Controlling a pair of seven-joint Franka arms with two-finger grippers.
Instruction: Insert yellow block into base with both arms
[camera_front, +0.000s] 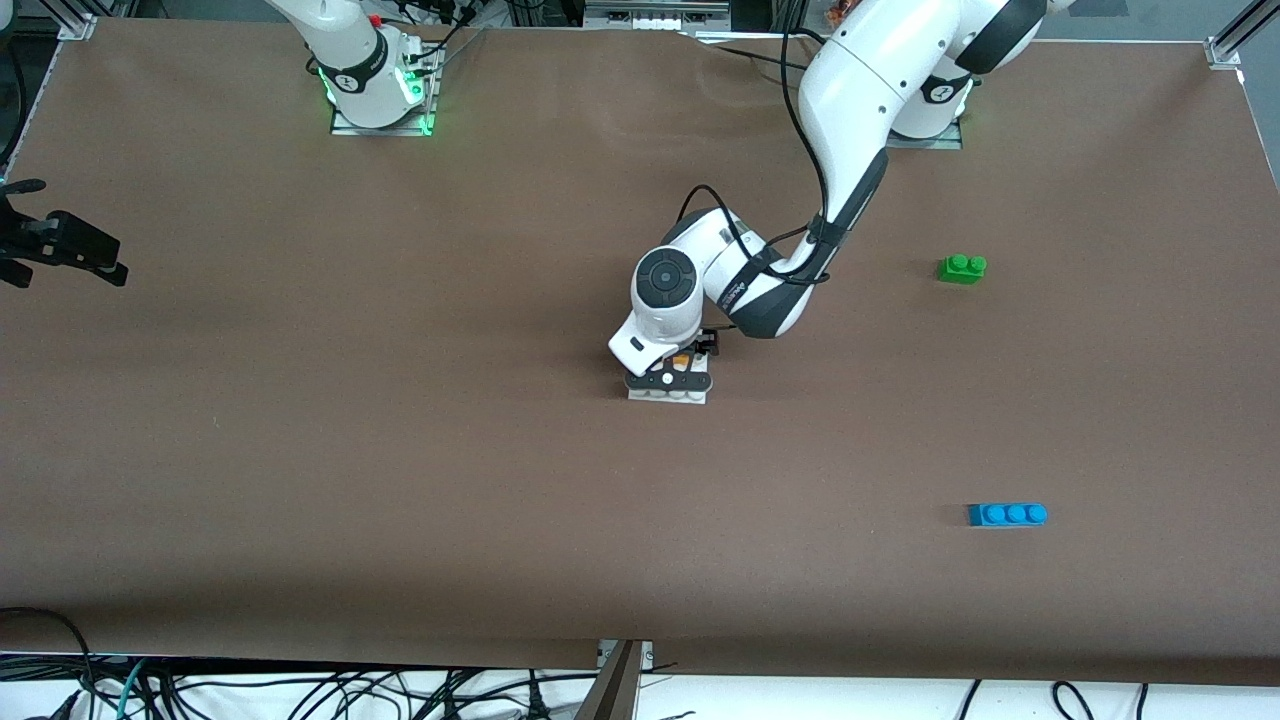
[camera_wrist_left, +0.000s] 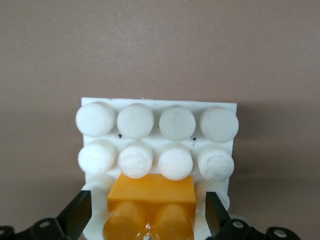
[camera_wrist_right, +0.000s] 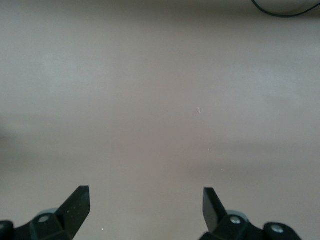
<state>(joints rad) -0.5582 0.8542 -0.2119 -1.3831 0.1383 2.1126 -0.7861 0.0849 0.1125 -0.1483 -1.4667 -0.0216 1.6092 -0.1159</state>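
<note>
The white studded base (camera_front: 668, 395) lies mid-table, and the left arm reaches down onto it. The yellow block (camera_wrist_left: 151, 197) sits on the base (camera_wrist_left: 155, 103) among its studs, at the edge nearest the wrist camera. My left gripper (camera_wrist_left: 148, 202) straddles the block and is open, each finger (camera_wrist_left: 80, 212) standing clear of the block's sides. From the front only a sliver of the yellow block (camera_front: 681, 357) shows under the left gripper (camera_front: 672, 374). My right gripper (camera_wrist_right: 145, 200) is open over bare brown table, holding nothing.
A green two-stud brick (camera_front: 962, 268) and a blue three-stud brick (camera_front: 1008, 515) lie toward the left arm's end of the table, the blue one nearer the front camera. Black hardware (camera_front: 60, 248) juts in at the right arm's end.
</note>
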